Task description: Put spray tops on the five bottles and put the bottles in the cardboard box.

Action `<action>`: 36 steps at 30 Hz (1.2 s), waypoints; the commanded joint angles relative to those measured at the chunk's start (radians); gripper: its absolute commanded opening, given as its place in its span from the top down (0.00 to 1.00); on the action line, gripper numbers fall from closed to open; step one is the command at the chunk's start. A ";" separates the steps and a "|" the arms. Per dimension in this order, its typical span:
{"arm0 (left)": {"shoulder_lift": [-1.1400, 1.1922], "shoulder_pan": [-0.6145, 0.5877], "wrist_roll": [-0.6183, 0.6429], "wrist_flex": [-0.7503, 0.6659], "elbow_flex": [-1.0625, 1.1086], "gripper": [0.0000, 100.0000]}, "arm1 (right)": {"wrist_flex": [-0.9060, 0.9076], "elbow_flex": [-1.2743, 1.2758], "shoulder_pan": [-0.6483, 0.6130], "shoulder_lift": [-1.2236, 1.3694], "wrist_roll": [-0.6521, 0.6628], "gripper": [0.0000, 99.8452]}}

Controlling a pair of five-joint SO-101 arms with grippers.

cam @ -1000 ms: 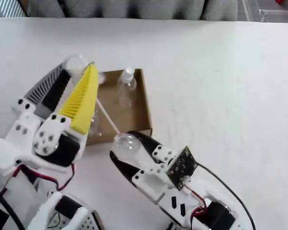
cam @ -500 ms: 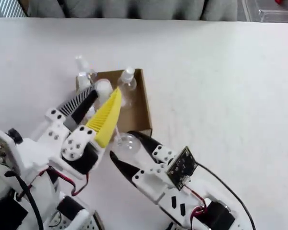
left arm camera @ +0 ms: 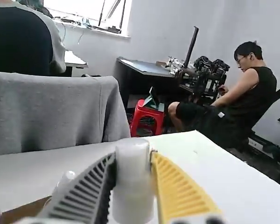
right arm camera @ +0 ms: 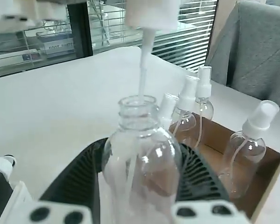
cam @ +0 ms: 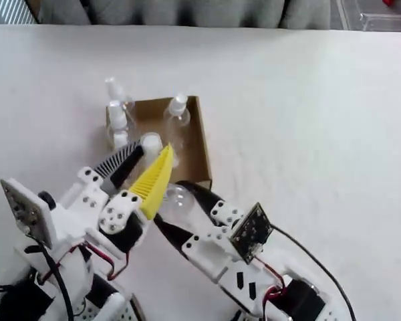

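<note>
Capping the last bottle, with the dip tube in its neck.
The left gripper [cam: 154, 148] clamps the spray top [right arm camera: 151, 11] above the open bottle [cam: 176, 198], which the right gripper [right arm camera: 142, 161] grips upright just beside the cardboard box [cam: 190, 157]. Four capped bottles seem boxed, though one may stand outside. The next move calls for lowering the top straight down and seating it.
</note>
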 commanded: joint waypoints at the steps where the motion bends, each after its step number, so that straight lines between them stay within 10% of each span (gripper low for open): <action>1: -0.050 0.051 -0.005 0.009 0.041 0.98 | -0.031 -0.011 -0.010 -0.007 0.009 0.98; 17: -0.148 0.087 -0.011 0.040 0.130 0.97 | -0.031 -0.011 -0.010 -0.007 0.009 0.98; 25: -0.168 0.087 -0.006 0.169 0.127 0.72 | -0.031 -0.011 -0.010 -0.007 0.009 0.98; 36: -0.323 0.005 -0.009 0.318 0.020 0.70 | -0.031 -0.011 0.116 -0.007 0.009 0.98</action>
